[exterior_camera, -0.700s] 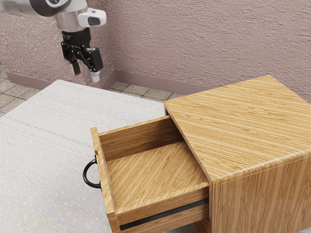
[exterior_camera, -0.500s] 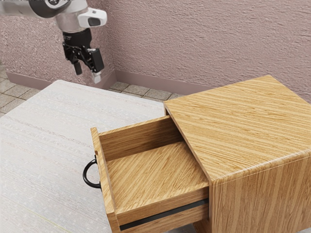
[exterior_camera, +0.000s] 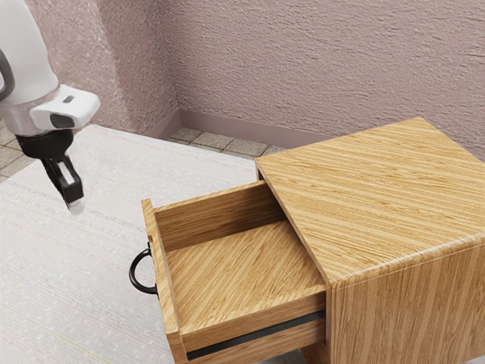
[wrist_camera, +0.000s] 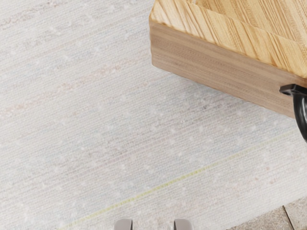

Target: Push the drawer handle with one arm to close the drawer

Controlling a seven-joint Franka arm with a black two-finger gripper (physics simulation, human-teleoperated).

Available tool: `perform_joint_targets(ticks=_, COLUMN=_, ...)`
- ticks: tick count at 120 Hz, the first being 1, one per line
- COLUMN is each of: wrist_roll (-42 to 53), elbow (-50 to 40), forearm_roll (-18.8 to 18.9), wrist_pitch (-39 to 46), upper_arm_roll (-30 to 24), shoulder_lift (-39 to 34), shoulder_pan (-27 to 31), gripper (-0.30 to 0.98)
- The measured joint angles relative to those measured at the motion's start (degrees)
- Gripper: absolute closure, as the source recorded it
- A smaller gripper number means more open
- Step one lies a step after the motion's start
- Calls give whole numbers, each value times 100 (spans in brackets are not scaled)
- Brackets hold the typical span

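Our black two-finger gripper [exterior_camera: 76, 205], fingers wide apart, has descended towards the curved black handle [exterior_camera: 132, 273], readying our push on the open, wood-grained rectangular drawer [exterior_camera: 235, 273].

You lose part of the cabinet [exterior_camera: 394, 205] beyond the hand [exterior_camera: 76, 207] at the exterior view's right edge, and the arm [exterior_camera: 23, 57] above it at the left. Your wrist view crops the handle [wrist_camera: 300, 112], drawer [wrist_camera: 216, 67] and fingertips [wrist_camera: 182, 224].

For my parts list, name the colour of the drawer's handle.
The handle is black, best seen whole in the exterior view.
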Motion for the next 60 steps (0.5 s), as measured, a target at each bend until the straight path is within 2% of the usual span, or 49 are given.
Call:
perform_joint_targets(ticks=15, wrist_roll=230, elbow=-1021, forearm_roll=-162, wrist_pitch=506, upper_arm_roll=-266, shoulder_lift=-362, shoulder_pan=-8, gripper=74)
perform_joint_targets(ticks=25, wrist_roll=355, elbow=-1387, forearm_roll=-318, wrist_pitch=879, upper_arm_roll=-402, shoulder_lift=-426, shoulder_pan=-43, gripper=76)
perform_joint_targets(ticks=60, wrist_roll=680, elbow=-1635, forearm_roll=-650, wrist_pitch=1684, upper_arm_roll=-735, shoulder_lift=-285, shoulder_pan=-253, gripper=78)
